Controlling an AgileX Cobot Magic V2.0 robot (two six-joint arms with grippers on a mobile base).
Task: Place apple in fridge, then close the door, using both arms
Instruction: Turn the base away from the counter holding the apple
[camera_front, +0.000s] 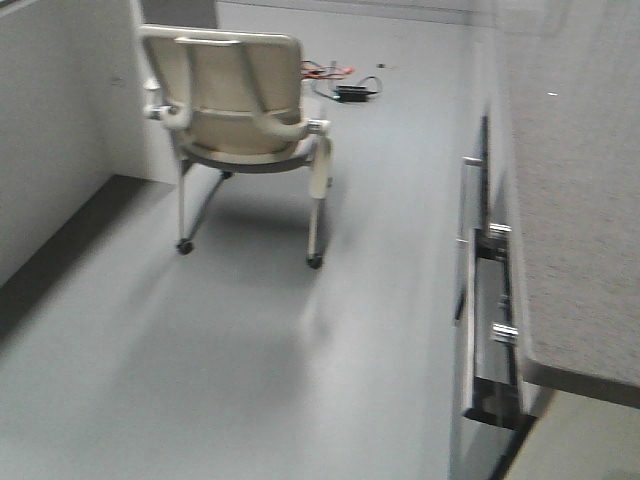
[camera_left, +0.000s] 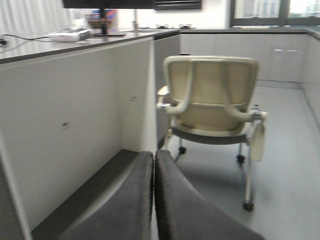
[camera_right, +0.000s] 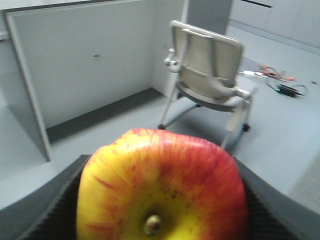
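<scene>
**Exterior front-facing view.** A cream plastic armchair on castors (camera_front: 240, 100) stands with its back to the camera on smooth grey floor (camera_front: 250, 350), close beside a pale grey partition panel (camera_front: 50, 120). A speckled grey countertop (camera_front: 580, 200) runs along the right edge above drawer fronts with chrome handles (camera_front: 500, 330). The floor between chair and drawers lies open. Black and red cables (camera_front: 345, 85) lie beyond the chair.

**Left wrist-mounted view.** My left gripper (camera_left: 154, 161) has its two dark grey fingers pressed flat together with nothing between them. It points toward the chair. The partition panel bounds the left side, and open floor lies to the right.

**Right wrist-mounted view.** My right gripper (camera_right: 160, 160) clamps the glossy round apple (camera_right: 162, 185), with a dark ribbed pad (camera_right: 47, 217) on either flank. The apple's core axis runs along the line of sight, and its stem pit faces the lens. The skin is yellow around the pit and streaked red toward the upper rim. The chair, panel and open floor lie beyond.
</scene>
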